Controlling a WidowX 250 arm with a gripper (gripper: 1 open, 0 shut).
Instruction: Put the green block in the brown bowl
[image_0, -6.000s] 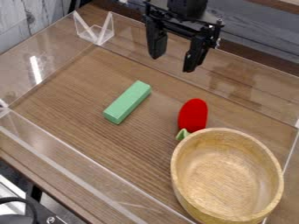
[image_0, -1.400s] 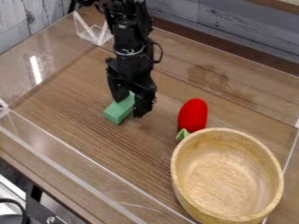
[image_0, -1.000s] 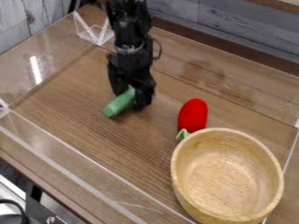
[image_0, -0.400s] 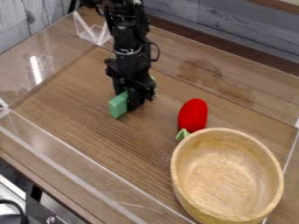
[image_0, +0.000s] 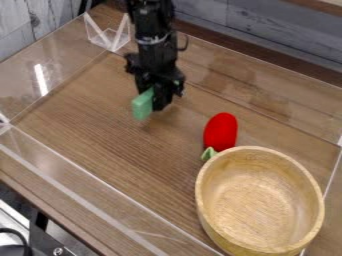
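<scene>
Clamped on the green block (image_0: 143, 106), the black claw (image_0: 154, 95) is over the left half of the wooden table (image_0: 100, 160), its fingers closed in on the block's middle, and we can see the mint-green near end poking out in front of them! The block lies roughly level in that grip, and it looks to be up off the wood, though exactly how much air is under it I cannot tell. Above it comes the dark arm (image_0: 154, 25), reaching in from the far side, with a good part of the grip hidden behind its own black parts. Over to the right, well apart from the block, sits the brown bowl (image_0: 259, 205), big, round and pale, taking up the near right of the table with its wide mouth facing up, and the green block is outside it, to the left and farther back. Just beyond the bowl's far rim lies the red item (image_0: 221, 130), rounded, its green stem (image_0: 209, 154) pointing toward the near side, right by that rim. And down at the near left edge, a dark cable (image_0: 16, 238) curves into view beside the table!
</scene>
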